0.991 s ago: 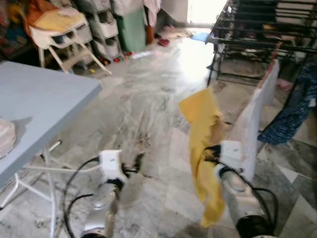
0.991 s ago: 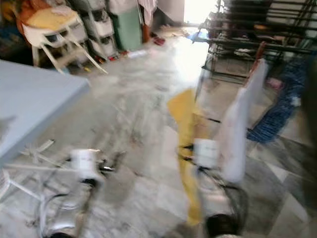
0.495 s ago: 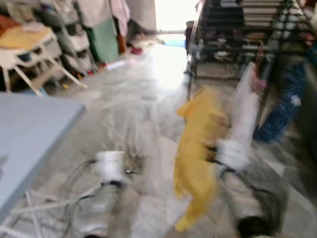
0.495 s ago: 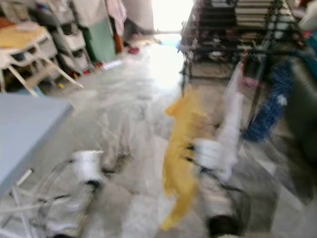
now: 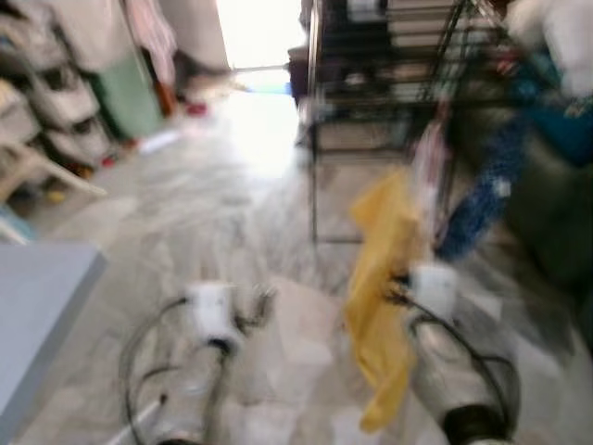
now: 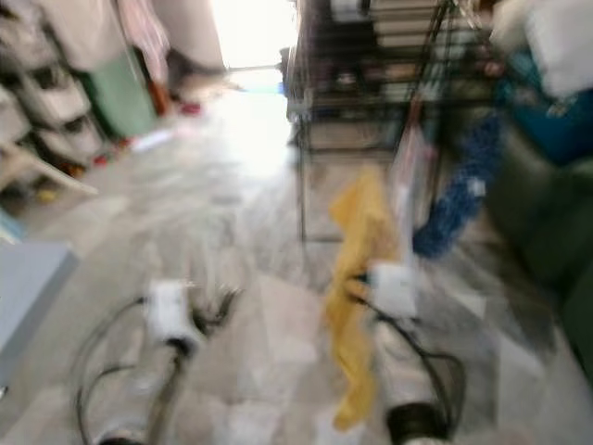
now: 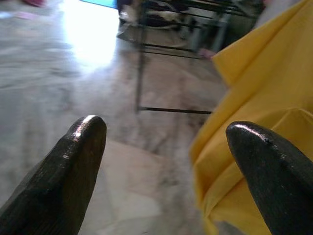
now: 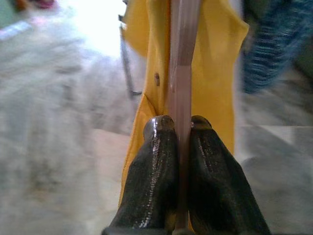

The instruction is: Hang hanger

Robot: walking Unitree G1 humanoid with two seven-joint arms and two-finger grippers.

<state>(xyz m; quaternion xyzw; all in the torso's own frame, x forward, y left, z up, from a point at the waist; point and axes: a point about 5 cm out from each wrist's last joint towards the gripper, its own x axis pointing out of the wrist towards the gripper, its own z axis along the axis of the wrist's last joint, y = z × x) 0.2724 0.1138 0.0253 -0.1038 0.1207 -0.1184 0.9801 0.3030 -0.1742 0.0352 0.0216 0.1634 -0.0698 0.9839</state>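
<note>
My right gripper point(image 8: 180, 128) is shut on a pinkish hanger point(image 8: 181, 54) that carries a yellow garment point(image 5: 382, 278). The garment hangs in front of me, right of centre, over the marble floor. My left gripper point(image 7: 166, 139) is open with nothing between its fingers, held low on the left point(image 5: 255, 306). A black metal drying rack point(image 5: 389, 83) stands ahead at the upper right, with a blue patterned cloth point(image 5: 477, 199) hanging from it. The head views are blurred by motion.
A grey-blue table corner point(image 5: 37, 315) is at the lower left. White and green storage units point(image 5: 83, 93) line the far left wall. A bright doorway point(image 5: 255, 37) lies straight ahead. Dark bulky things point(image 5: 547, 204) sit at the right.
The camera has swung right and forward: the table slid out to the left and the drying rack came closer and more central. The right gripper still holds the hanger with the yellow garment.
</note>
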